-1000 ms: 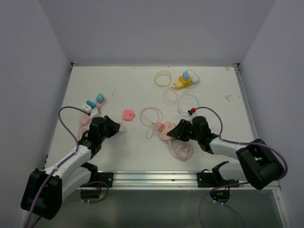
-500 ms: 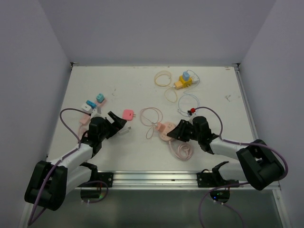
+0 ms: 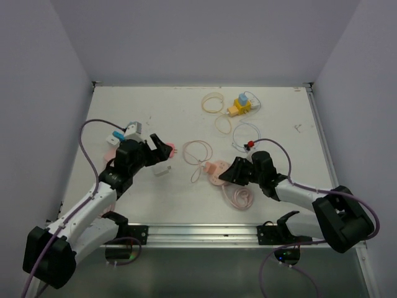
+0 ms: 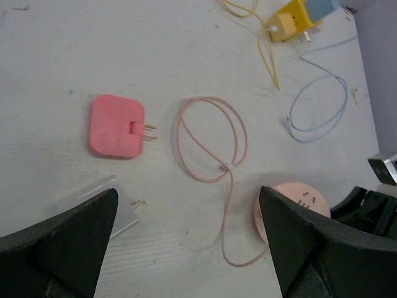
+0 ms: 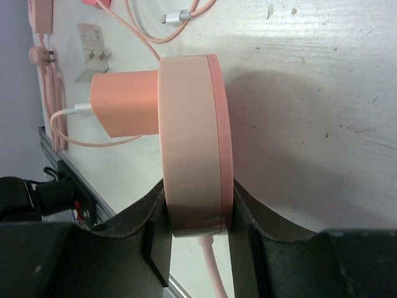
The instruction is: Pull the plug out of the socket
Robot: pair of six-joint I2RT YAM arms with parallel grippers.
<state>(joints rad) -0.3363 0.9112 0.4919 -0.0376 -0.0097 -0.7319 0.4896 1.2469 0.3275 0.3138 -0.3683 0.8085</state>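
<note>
The round pink socket point(image 5: 192, 136) faces up, and my right gripper point(image 5: 198, 214) is shut on its rim. A pink plug point(image 5: 124, 102) with a white cable end sits in the socket's face. In the top view the socket point(image 3: 216, 169) lies at the table's middle with the right gripper point(image 3: 233, 172) just right of it. My left gripper point(image 3: 155, 151) hovers open to the left with nothing between its fingers. In the left wrist view the socket point(image 4: 291, 208) shows by the right fingertip of the left gripper point(image 4: 187, 192).
A square pink adapter point(image 4: 115, 126) and a white plug point(image 4: 102, 208) lie under the left gripper. A pink cable loop point(image 4: 211, 139) runs to the socket. A yellow adapter point(image 3: 241, 105), yellow loops point(image 3: 213, 102) and a thin cable point(image 3: 245, 133) sit at the back. Small adapters point(image 3: 115, 138) are at the left.
My left gripper has opened, let go of the white plug, and risen toward the back right. The white plug now lies on the table. The right arm has stayed put.
</note>
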